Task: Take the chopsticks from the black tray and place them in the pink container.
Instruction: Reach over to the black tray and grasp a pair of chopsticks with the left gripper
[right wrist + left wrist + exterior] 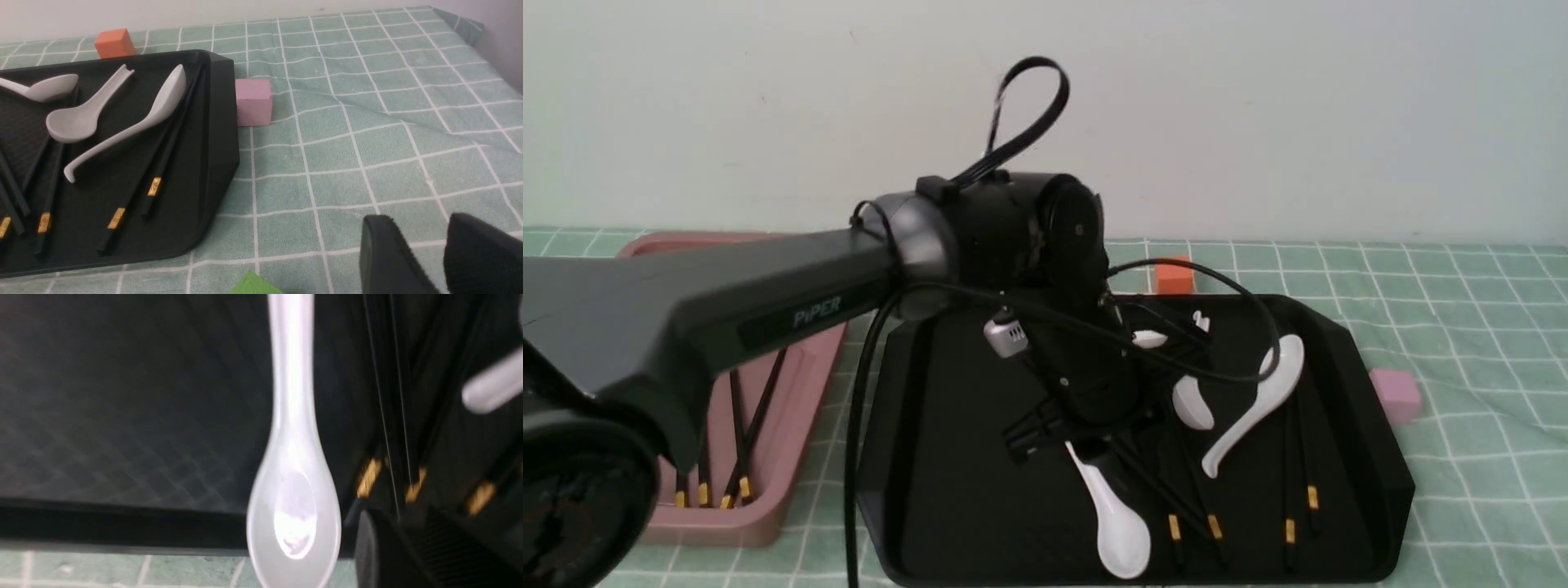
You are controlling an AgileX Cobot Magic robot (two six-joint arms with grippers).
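The black tray (931,457) lies in the middle of the front view with several chopsticks (1214,527) on its right half, their gold bands toward me. They also show as chopsticks (153,185) on the tray (212,122) in the right wrist view. At the left, the pink container (792,408) holds several more chopsticks (742,457). My left gripper (1070,437) points down over the tray's middle, beside a white spoon (294,465). One ribbed finger (380,555) shows, blurred, jaws apart, nothing between them. My right gripper (421,222) stands open over the cloth.
Several white spoons (1250,408) lie among the chopsticks in the tray. An orange cube (1174,274) sits behind the tray and a small pink cube (253,102) beside its right rim. A green thing (255,286) shows at the near edge. Green checked cloth covers the table.
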